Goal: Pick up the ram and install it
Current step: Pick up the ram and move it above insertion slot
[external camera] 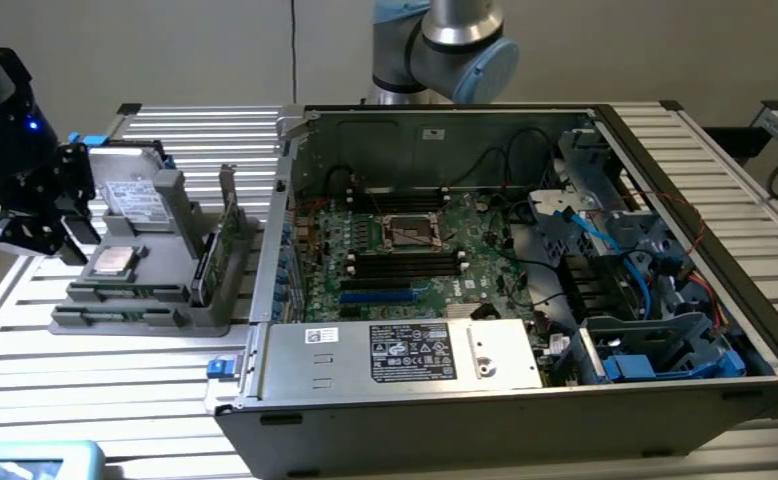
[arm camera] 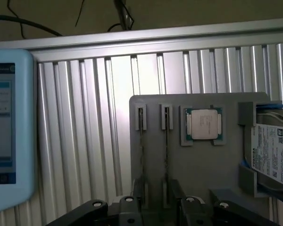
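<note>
The ram (arm camera: 166, 150) shows edge-on as a thin dark stick standing in a slot of the grey holder (arm camera: 212, 165). A second thin stick (arm camera: 141, 146) stands in the slot beside it. My gripper (arm camera: 156, 201) hangs above the slotted end of the holder, open, with nothing between its fingers. In the exterior view the gripper (external camera: 22, 232) is at the exterior view's left, over the left edge of the holder (external camera: 136, 318). The open computer case (external camera: 362, 410) lies to the right, its black memory slots (external camera: 403, 262) beside the CPU socket (external camera: 411, 229).
On the holder sit a loose CPU (arm camera: 203, 124) and a hard drive (arm camera: 273, 150). A green card with a bracket (external camera: 233, 225) stands upright at its right side. A blue-framed tablet (arm camera: 9, 132) lies on the ribbed table. Cables and drive cages crowd the case's right half.
</note>
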You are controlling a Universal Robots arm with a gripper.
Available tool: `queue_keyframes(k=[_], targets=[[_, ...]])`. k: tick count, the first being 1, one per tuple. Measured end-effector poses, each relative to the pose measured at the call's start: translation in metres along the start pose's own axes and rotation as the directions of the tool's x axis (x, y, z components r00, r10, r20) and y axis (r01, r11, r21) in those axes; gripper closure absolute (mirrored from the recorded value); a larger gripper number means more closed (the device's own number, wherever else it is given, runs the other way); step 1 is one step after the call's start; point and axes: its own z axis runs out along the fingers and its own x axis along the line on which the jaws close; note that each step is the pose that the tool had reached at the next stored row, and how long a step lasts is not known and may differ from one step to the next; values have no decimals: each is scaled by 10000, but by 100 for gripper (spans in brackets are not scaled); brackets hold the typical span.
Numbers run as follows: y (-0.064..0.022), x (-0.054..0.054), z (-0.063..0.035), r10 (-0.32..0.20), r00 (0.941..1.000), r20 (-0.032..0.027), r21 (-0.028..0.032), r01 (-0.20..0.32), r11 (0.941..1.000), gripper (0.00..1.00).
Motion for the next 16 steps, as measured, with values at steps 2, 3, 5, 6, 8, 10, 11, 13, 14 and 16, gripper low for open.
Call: queue_keyframes(k=[2, 3, 5, 6, 8, 10, 11, 13, 14, 16], targets=[[-5, 2, 36, 0, 10000, 0, -1, 0, 10000, 64], [-8, 4, 54, 0, 10000, 0, -1, 0, 10000, 64], [-12, 4, 92, 1, 10000, 1, 0, -1, 10000, 64], [-14, 4, 110, 0, 10000, 0, -1, 0, 10000, 64], [-19, 4, 146, 0, 10000, 0, -1, 0, 10000, 64], [-25, 3, 183, -1, 10000, 2, 0, 1, 10000, 64], [-31, 3, 200, -3, 10000, 1, 0, 3, 10000, 64], [-48, 1, 237, -7, 10000, -2, -1, 7, 10000, 64], [-56, 0, 256, -10, 10000, -4, -1, 10, 10000, 64], [-59, 0, 292, -12, 10000, -9, 0, 12, 10000, 64]])
